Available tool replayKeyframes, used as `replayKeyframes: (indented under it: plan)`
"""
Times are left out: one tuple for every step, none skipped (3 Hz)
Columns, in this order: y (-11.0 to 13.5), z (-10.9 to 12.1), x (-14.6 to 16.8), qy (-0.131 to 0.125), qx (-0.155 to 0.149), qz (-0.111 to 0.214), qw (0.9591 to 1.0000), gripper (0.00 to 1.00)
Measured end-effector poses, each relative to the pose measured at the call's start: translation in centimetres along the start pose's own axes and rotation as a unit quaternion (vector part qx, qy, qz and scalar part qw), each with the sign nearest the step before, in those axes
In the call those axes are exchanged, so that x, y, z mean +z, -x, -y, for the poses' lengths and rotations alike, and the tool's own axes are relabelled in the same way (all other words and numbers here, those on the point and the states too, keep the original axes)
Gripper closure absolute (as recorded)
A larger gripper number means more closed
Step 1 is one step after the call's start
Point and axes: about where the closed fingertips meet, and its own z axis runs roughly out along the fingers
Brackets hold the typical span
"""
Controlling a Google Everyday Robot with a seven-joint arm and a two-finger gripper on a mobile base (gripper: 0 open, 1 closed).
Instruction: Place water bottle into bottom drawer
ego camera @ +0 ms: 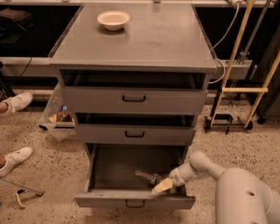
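The bottom drawer point(107, 200) of the grey cabinet is pulled open. The water bottle point(146, 175) lies on its side on the drawer floor, right of the middle, small and clear. My gripper point(162, 186) reaches into the drawer from the right, its pale yellow tip low over the floor near the front wall, just right of the bottle and in front of it. Whether it touches the bottle cannot be told. The white arm point(203, 166) comes in over the drawer's right side.
The two shallower drawers above, top point(134, 98) and middle point(134, 134), stand slightly open. A cream bowl point(113, 19) sits on the cabinet top. A clear bin point(56, 118) and a person's white shoes point(13, 158) are at the left. A yellow-framed stand point(245, 90) is at the right.
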Motion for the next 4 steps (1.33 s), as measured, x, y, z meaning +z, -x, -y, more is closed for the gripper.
replayKeyframes:
  plan:
    - [0.0,0.0,0.0,0.0,0.0,0.0,1.0,0.0]
    - [0.9,-1.1,-1.8,-0.023,-0.005,0.009,0.9997,0.0]
    - [4.1,-2.4,-9.2,-0.103,0.005,0.064,0.9926,0.0]
    - [8.0,-6.0,-16.3,-0.167,0.019,0.131,0.977,0.0]
